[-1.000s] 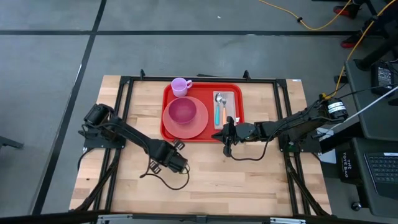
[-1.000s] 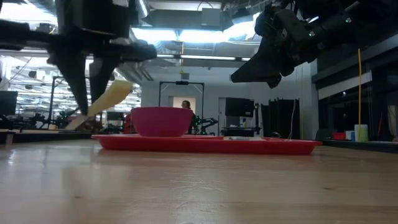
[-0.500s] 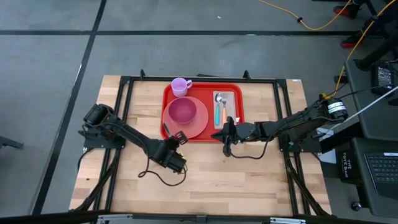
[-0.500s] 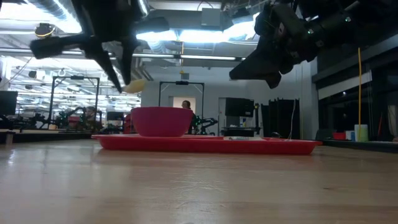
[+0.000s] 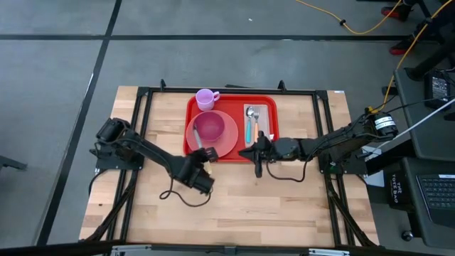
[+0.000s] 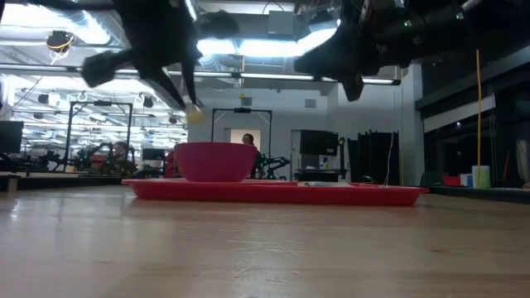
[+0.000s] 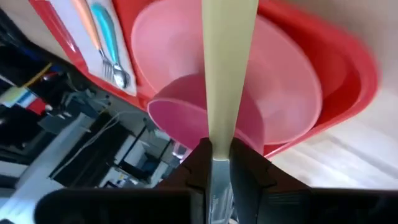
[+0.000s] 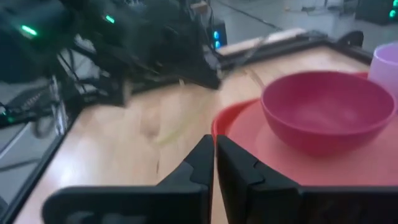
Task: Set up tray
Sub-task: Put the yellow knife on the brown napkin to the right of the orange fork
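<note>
1. Sitting at the far middle of the pale wooden table (image 5: 284, 206), the large bright red rectangular plastic tray (image 5: 266, 153) with rounded corners and a raised rim is lying flat on the boards.
2. The tray is carrying a round pink plate (image 5: 229, 144) with a deep magenta plastic bowl (image 5: 210, 126) on it; a small lilac plastic cup (image 5: 206, 98) is standing in the tray's far left corner.
3. On the tray's right half a pale rectangular napkin (image 5: 260, 117) is bearing a teal-handled spoon (image 5: 249, 124) and an orange-handled utensil (image 5: 256, 126) side by side.
4. The left gripper (image 5: 200, 151) is hovering over the tray's near left corner, its fingers (image 7: 244, 167) clamping a long pale yellow flat utensil (image 7: 225, 62); in the left wrist view the utensil is reaching out over the plate and bowl.
5. The right gripper (image 5: 250, 151) is hanging high above the tray's near edge, right of the plate; its fingers (image 8: 239, 168) are pressing together, holding nothing.
6. In the low view a person is standing far off in the room beyond the table.
</note>
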`<state>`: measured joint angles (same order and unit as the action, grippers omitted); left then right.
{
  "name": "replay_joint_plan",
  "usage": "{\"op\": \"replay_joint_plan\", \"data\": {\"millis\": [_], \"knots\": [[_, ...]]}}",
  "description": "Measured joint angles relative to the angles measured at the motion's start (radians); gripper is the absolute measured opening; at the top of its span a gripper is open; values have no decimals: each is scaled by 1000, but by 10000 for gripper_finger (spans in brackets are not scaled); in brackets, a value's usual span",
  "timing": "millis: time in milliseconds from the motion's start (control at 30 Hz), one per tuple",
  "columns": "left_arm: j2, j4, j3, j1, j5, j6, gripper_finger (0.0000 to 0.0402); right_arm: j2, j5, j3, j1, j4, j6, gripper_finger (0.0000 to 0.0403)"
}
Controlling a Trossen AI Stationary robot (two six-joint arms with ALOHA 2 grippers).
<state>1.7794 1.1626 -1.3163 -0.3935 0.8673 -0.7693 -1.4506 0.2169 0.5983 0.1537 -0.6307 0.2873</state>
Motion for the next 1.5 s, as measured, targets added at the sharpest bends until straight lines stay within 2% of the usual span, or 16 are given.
{"op": "replay_joint_plan", "data": {"millis": [267,500,600,733,933,1100,1300,1500], "knots": [[0,-48,0,78,133,-139,31,0,0,0,-6,-54,-5,23],[0,-198,1,156,142,-355,31,0,-9,0,-90,-30,3,23],[1,-297,1,193,164,-474,31,1,-109,0,-189,28,41,23],[1,-450,1,247,173,-632,31,15,-264,-1,-348,135,13,23],[1,-641,1,317,211,-874,31,20,-383,-1,-482,123,-39,23],[1,-682,1,359,180,-944,31,20,-402,-1,-511,110,-29,23],[1,-763,1,378,179,-986,31,20,-409,-1,-511,11,-37,23],[1,-852,1,367,140,-1040,31,20,-491,26,-510,-17,-82,23]]}}
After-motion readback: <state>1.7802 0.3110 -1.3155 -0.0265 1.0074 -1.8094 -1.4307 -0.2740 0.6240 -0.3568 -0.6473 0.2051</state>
